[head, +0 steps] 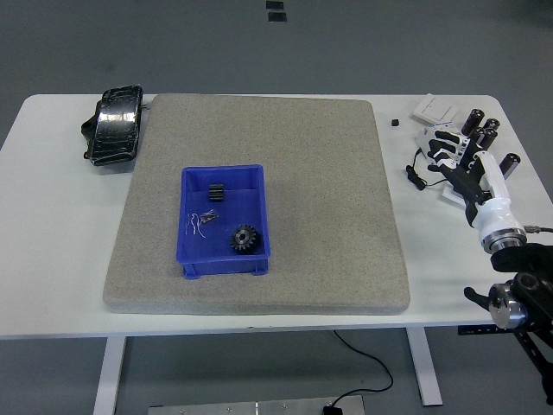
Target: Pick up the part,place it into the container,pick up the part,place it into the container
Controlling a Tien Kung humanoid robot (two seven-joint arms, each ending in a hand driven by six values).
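Observation:
A blue container sits on the grey mat, left of the middle. Inside it lie a large black gear, a small black gear and a small bundle of thin metal clips. My right hand is over the white table right of the mat, far from the container. Its fingers are spread and hold nothing. The left arm is out of view.
Several black cylinders and a white flat box lie at the back right, next to my hand. A small black piece lies by the mat's right edge. A black pedal-like object lies at the back left.

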